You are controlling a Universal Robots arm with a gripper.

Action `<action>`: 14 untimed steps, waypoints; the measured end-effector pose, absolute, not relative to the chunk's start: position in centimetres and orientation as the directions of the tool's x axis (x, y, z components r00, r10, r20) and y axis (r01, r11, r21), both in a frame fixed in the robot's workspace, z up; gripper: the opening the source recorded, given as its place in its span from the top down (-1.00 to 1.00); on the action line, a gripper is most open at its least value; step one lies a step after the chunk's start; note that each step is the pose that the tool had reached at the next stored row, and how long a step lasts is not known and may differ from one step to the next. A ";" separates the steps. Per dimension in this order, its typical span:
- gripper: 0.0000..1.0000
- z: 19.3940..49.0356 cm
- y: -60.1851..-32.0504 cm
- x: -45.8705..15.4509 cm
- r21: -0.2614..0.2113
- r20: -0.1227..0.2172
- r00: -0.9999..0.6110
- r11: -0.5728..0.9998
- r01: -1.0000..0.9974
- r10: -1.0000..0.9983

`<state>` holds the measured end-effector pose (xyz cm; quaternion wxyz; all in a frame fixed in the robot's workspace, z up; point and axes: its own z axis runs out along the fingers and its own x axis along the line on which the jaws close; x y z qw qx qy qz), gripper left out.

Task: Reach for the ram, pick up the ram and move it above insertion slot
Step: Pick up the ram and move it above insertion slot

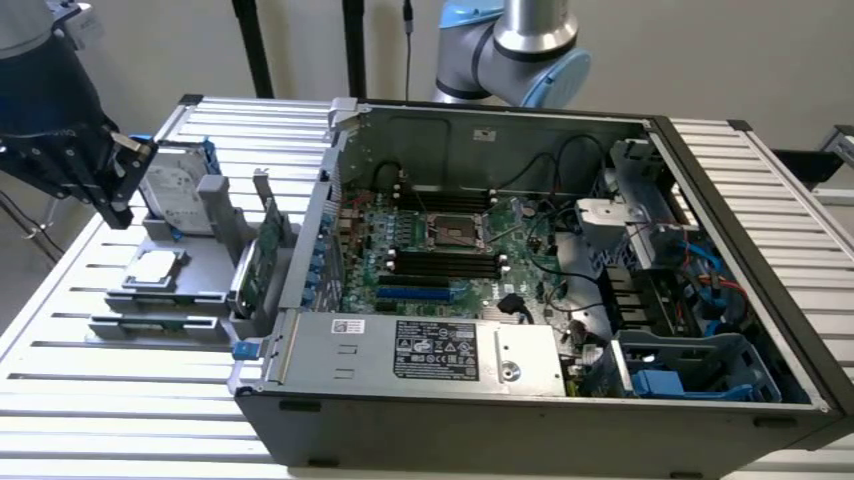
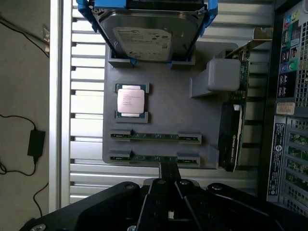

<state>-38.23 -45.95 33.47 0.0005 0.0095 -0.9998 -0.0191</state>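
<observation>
Two rams, thin green sticks, lie side by side in the grooves of a grey holder (image 2: pixel 159 115): one ram (image 2: pixel 155 136) sits nearer the processor chip, the other ram (image 2: pixel 155 158) nearer the holder's edge. In the exterior view a ram (image 1: pixel 154 322) shows at the holder's front end. My gripper (image 1: pixel 118 195) hangs above the table at the exterior view's far left, beside the holder and touching nothing. In the wrist view the gripper (image 2: pixel 168 167) points at the outer ram from a distance. The black memory slots (image 1: pixel 441 262) lie on the motherboard inside the open case.
The holder also carries a silver hard drive (image 2: pixel 144 36) in a blue frame, a processor chip (image 2: pixel 131 100) and an upright green expansion card (image 2: pixel 233 120). The open computer case (image 1: pixel 534 400) stands at the exterior view's right of the holder. A slatted table (image 1: pixel 80 300) carries everything.
</observation>
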 end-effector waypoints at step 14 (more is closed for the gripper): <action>0.79 33.3 -45.9 -38.3 0.038 -0.003 -0.976 0.975 -0.217 -0.217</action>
